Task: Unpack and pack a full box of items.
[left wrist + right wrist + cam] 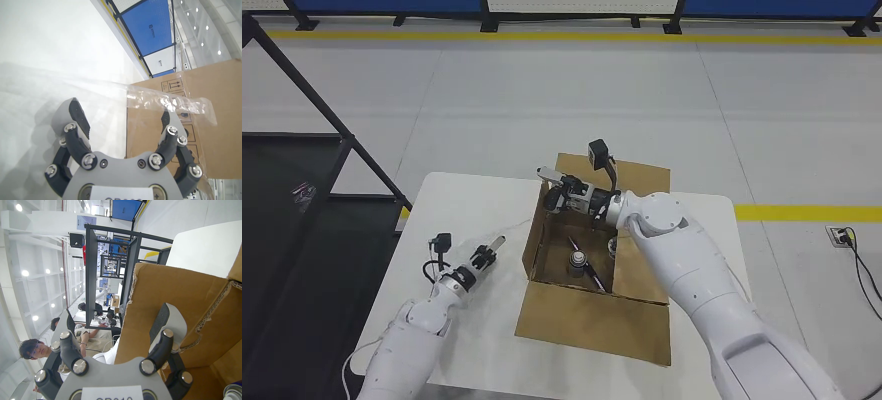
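Note:
An open cardboard box (587, 322) stands in the middle of the white table (457, 205). Inside it are a long, thin dark object (578, 262) and a can (232, 391). My right gripper (556, 192) is at the box's far left corner. It is open (115, 321), with an upright cardboard flap (170, 289) between its fingers; one finger (163, 321) is inside the box. My left gripper (485, 256) is low over the table, left of the box, and open (122, 115). A clear plastic wrapper (166, 101) lies across one fingertip (166, 118), with the box's side wall (213, 121) behind.
A black metal frame (317, 170) with dark netting stands off the table's left edge. A flattened box flap (647, 280) spreads over the table on the near side of the box. Clear plastic film lies on the tabletop left of the box and in front of my left gripper.

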`<state>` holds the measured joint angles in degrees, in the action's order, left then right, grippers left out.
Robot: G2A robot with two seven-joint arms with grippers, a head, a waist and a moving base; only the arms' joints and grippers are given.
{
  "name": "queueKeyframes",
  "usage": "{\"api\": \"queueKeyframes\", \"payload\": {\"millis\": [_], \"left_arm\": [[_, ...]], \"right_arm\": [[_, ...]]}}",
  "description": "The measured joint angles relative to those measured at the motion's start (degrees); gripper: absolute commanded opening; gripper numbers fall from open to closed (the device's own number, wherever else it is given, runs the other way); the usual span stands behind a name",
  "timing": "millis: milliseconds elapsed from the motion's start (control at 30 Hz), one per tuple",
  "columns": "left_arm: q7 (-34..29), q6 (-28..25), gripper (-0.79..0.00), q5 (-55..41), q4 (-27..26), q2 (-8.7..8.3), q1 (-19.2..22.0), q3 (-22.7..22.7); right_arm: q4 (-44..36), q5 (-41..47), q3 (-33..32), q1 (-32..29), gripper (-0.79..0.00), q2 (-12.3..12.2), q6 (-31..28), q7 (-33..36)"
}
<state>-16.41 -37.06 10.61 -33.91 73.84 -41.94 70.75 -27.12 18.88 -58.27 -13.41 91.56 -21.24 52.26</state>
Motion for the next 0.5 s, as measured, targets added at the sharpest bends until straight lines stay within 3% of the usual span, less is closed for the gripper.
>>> {"api": "queueKeyframes", "payload": {"millis": [300,500], "left_arm": [[-5.36,0.44,0.000,-9.52,-1.09,0.96,0.81,0.62],[-8.23,-3.27,0.000,-9.10,-0.86,0.16,-0.37,1.55]], "right_arm": [[-0.79,-0.57,0.09,-0.37,0.000,0.20,0.29,-0.19],[-1.13,-1.00,-0.32,-0.86,0.000,0.00,0.39,-0.57]]}}
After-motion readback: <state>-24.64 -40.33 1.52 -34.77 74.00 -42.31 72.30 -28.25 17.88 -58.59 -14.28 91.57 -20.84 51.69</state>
